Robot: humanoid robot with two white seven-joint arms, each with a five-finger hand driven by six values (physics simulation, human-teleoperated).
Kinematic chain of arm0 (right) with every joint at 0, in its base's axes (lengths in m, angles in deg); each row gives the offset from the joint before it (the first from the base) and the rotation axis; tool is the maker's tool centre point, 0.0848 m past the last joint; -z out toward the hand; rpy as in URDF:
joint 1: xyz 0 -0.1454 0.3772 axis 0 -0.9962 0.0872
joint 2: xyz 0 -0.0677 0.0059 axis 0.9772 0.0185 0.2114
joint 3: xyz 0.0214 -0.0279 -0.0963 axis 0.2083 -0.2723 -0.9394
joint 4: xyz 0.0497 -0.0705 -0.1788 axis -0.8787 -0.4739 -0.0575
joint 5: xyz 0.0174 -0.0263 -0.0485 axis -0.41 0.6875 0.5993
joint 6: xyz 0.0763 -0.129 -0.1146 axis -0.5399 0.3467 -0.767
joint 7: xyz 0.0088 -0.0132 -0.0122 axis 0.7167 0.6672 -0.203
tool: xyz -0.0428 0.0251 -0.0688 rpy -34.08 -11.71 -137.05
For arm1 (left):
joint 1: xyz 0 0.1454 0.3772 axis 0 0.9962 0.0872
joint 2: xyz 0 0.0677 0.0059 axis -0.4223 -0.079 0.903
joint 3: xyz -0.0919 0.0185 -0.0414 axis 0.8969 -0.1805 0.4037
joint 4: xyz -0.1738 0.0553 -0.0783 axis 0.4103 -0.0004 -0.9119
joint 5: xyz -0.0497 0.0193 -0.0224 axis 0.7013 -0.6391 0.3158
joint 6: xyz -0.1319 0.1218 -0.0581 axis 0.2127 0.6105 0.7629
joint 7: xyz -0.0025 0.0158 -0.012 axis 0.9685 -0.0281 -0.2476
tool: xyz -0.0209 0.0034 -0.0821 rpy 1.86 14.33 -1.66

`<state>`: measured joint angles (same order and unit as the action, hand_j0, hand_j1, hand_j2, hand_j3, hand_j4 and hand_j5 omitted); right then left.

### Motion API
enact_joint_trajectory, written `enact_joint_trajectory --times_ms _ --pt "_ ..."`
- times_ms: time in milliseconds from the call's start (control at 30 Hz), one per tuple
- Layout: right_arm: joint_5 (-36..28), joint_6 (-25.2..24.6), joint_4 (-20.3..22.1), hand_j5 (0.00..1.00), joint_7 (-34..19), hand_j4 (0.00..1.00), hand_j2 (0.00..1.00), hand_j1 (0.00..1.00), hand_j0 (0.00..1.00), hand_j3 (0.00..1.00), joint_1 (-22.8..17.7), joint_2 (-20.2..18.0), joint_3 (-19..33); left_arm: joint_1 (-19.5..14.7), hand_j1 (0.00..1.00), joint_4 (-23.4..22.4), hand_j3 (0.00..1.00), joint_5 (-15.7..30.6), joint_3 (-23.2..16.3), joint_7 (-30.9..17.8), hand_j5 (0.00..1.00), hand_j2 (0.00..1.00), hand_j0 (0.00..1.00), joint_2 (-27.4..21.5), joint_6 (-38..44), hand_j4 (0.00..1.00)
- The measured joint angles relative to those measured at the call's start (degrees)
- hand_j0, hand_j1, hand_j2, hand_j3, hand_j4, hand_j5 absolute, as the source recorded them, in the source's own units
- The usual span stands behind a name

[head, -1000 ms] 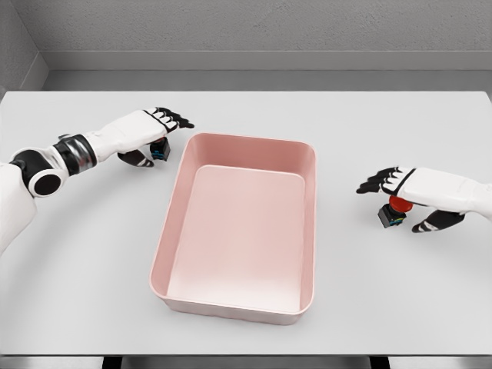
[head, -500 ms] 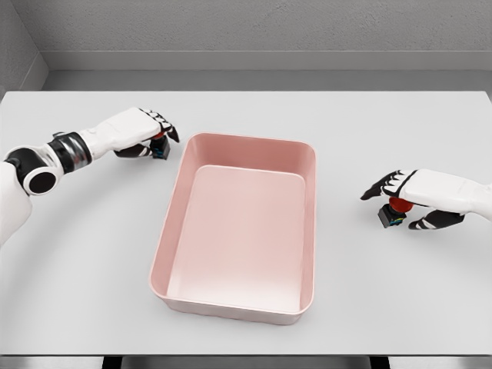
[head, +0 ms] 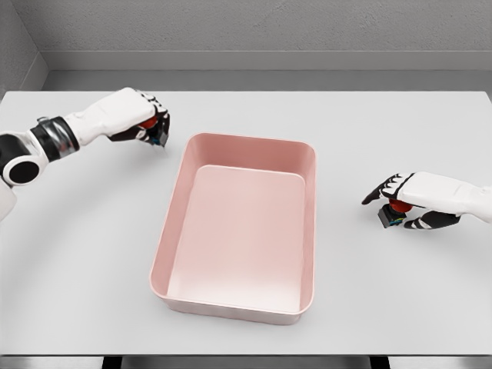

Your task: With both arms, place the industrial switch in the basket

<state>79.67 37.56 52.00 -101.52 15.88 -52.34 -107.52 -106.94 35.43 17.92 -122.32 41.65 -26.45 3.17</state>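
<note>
A pink basket [head: 247,141] stands in the middle of the white table [head: 384,131]. My left hand [head: 144,123] is beyond the basket's far left corner, shut on an industrial switch [head: 156,132] with a dark body and a red button, and holds it a little above the table. To the basket's right, my right hand [head: 401,204] is curled over a second such switch [head: 390,214]. Its fingers are above the red button and its thumb is on the near side. That switch still rests on the table and is partly hidden by the hand.
The table's front edge [head: 246,355] runs just below the basket. A grey wall [head: 254,31] rises behind the table.
My left hand closed on its switch and lifted it up and slightly left. My right hand's fingers and thumb drew in around the other switch, which stayed in place.
</note>
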Motion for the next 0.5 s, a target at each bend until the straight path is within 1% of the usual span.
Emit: enact_joint_trajectory --times_ms 100,267,333,400,500 --pt "0.17 0.0 -0.73 0.76 0.02 0.76 0.76 0.76 0.76 0.76 -0.18 0.39 0.0 0.26 0.32 3.48 0.32 1.68 -0.04 -0.09 0.32 0.32 0.32 -2.0 -0.01 0.32" --pt "0.36 0.0 -1.46 0.72 0.03 0.72 0.72 0.72 0.72 0.72 -0.18 0.68 0.0 0.88 0.32 12.38 0.32 5.7 0.0 -0.71 0.32 0.32 0.32 -6.82 -0.02 0.32" --pt "0.38 0.0 -1.57 0.7 0.03 0.7 0.7 0.7 0.7 0.7 -0.18 0.76 0.0 1.93 0.32 16.13 0.32 6.84 -0.02 -0.83 0.32 0.32 0.32 -7.77 -0.03 0.32" --pt "0.43 0.0 -1.77 0.67 0.0 0.67 0.67 0.67 0.67 0.67 -0.18 0.8 0.0 2.11 0.32 19.64 0.32 7.89 -0.14 -0.88 0.32 0.32 0.32 -8.26 -0.03 0.32" --pt "0.46 0.0 -1.93 0.64 0.01 0.64 0.64 0.64 0.64 0.64 -0.18 0.86 0.03 3.43 0.32 24.01 0.32 8.74 -0.3 -0.95 0.32 0.32 0.32 -8.52 -0.03 0.32"
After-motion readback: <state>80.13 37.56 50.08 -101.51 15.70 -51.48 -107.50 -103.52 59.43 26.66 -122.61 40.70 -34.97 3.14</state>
